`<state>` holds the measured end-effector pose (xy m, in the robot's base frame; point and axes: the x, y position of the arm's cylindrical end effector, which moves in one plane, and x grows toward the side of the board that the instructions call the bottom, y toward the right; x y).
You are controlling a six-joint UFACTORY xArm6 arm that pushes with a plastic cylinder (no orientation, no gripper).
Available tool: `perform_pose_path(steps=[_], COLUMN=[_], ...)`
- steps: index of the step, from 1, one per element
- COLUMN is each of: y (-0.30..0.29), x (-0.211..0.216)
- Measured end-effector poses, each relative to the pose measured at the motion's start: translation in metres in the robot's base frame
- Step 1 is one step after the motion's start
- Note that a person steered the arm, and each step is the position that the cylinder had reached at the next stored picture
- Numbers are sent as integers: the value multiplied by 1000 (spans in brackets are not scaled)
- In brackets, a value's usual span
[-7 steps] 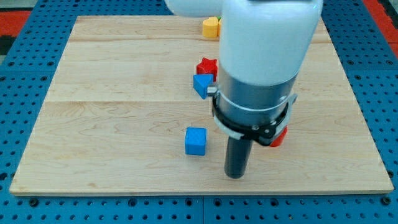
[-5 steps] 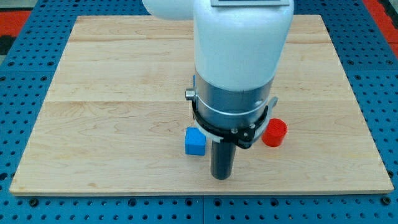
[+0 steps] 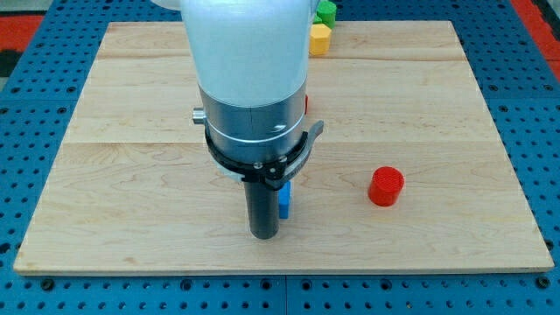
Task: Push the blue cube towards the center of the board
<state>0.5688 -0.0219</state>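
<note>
tip against the blue block

my tip [image 3: 264,234], a bare dark rod end with no jaws to open or close, sits just left of the blue cube [image 3: 284,200], low on the wooden board [image 3: 131,175]. a red cylinder [image 3: 386,186] stands well right; a yellow block [image 3: 320,37] and a green block [image 3: 326,11] sit at the view's top.

My tip [image 3: 263,234] swept from right of blue cube [image 3: 284,200] to its left, near bottom edge; arm now hides most of cube; yellow block [image 3: 319,37], green block [image 3: 325,11] uncovered at top edge.
</note>
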Motion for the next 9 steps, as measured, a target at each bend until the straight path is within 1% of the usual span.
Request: perform_pose_path(steps=[3,7,9], y=[11,47,47], x=[-28,-48,-59])
